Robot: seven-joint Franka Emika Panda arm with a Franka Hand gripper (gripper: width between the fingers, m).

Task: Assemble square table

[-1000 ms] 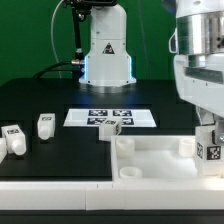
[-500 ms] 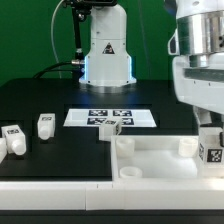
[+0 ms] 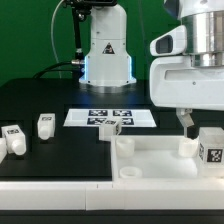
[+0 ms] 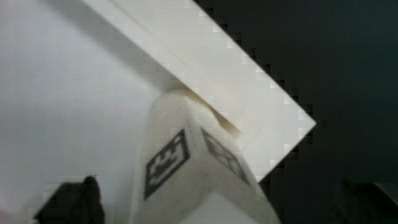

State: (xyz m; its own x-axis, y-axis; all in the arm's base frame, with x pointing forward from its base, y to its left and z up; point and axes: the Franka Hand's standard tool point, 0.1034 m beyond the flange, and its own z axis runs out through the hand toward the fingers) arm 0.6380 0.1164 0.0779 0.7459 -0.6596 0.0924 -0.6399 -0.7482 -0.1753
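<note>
The gripper (image 4: pixel 224 200), jaws apart, is hovering over a leg (image 3: pixel 210 146) standing at the tray top (image 3: pixel 150 160) corner (likely not yet tightened). Next it is probably needing a regrasp and twist.

The white table top (image 3: pixel 160 160) lies flat, rim up. One tagged leg (image 3: pixel 211 148) stands upright in its corner (the exterior view's right). A second leg (image 3: pixel 113 127) sits just beside its far rim. A third leg (image 3: pixel 45 125) and a fourth leg (image 3: pixel 13 139) sit well apart, at the exterior view's left.

White tray top (image 3: pixel 150 160). White legs (image 3: pixel 45 125) with black-and-white square tags. Black table (image 3: pixel 40 100). White marker board (image 3: pixel 110 116), black tags. Green backdrop (image 3: pixel 30 30). White robot base (image 3: pixel 105 45), blue glow.
</note>
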